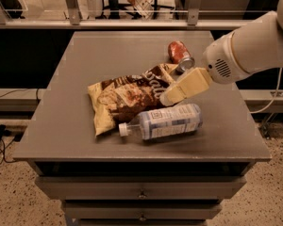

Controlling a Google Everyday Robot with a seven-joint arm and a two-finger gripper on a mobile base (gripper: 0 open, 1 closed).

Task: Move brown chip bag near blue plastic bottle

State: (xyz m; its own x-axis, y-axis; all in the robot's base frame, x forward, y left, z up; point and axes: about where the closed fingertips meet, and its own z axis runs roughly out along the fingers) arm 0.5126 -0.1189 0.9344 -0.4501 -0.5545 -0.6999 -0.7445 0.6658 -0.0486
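Covering right end of crinkly brown chip bag (pixel 125 100): cream hand (pixel 166 98), grip cannot tell | blue-labelled clear plastic bottle (pixel 165 121) hides bag's near edge

Brown chip bag (pixel 125 100) bears white script, roughly "Salt"; end effector (pixel 167 98) hovers beside that lettering.

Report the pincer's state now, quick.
Pincer: state cannot be told; it is at the end of the brown chip bag nearest the red can, just above the blue plastic bottle.
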